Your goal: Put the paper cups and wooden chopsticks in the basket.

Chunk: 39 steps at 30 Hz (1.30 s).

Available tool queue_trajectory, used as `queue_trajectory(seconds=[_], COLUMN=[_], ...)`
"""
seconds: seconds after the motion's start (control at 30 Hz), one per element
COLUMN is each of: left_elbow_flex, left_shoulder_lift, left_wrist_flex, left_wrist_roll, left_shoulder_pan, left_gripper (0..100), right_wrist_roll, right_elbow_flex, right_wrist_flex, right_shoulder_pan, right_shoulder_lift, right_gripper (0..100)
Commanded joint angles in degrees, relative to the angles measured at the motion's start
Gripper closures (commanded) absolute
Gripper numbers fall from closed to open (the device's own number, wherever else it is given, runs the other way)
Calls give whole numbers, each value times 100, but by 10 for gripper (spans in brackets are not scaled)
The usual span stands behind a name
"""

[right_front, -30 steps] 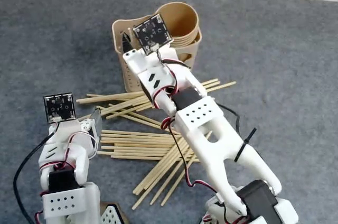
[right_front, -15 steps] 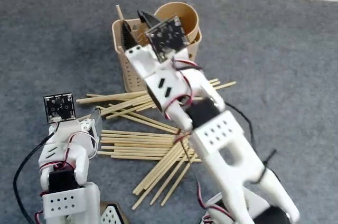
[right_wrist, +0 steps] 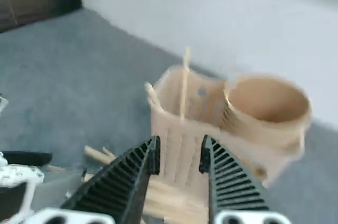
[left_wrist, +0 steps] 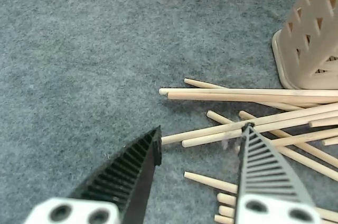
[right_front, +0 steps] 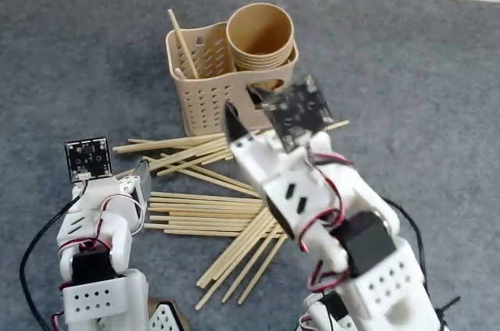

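Currently, I read the task as partly done. The paper cups (right_front: 266, 56) sit nested in the basket (right_front: 205, 97), filling its 3 o'clock half. One chopstick (right_front: 182, 34) leans upright in the 9 o'clock half. The loose chopsticks (right_front: 205, 208) lie fanned on the grey mat (right_front: 406, 97), at 6 o'clock from the basket.

The right gripper (right_front: 247, 110) hangs just off the basket's 6 o'clock wall. Its jaws are narrowly parted and hold nothing. The left gripper (left_wrist: 200, 129) sits low at the 9 o'clock end of the pile, with its jaws spread wide and empty over the stick tips.

I judge the step in hand to be fetching another stick. The next move calls for lowering one pair of jaws onto a single outlying stick rather than the dense bundle, closing across its width, then lifting it clear of its neighbours. Crossed sticks may drag along with it.
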<state>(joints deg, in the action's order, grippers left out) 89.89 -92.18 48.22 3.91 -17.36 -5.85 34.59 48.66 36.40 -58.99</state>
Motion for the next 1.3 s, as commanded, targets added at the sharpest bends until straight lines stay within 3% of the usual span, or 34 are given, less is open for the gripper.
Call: queue_trajectory(seconds=[0.0, 0.3, 0.57, 0.93, 1.27], left_elbow_flex=[-40, -31, -31, -4, -4], left_shoulder_lift=[-66, -66, -66, -66, -66], left_wrist_flex=[-114, -114, -114, -123, -123], left_wrist_roll=[-35, -35, -35, -35, -35], left_shoulder_pan=[-40, -31, -22, -22, -22], left_gripper=[765, 765, 765, 765, 765], right_wrist_roll=[633, 712, 712, 1741, 2400], right_elbow_flex=[48, 1200, 2026, 2009, 1525], right_wrist_flex=[514, 848, 866, 840, 831], right_shoulder_pan=[-549, -1807, -2141, -2422, -2431], right_shoulder_lift=[-303, -145, 673, 2888, 3644], right_gripper=[864, 865, 865, 865, 865])
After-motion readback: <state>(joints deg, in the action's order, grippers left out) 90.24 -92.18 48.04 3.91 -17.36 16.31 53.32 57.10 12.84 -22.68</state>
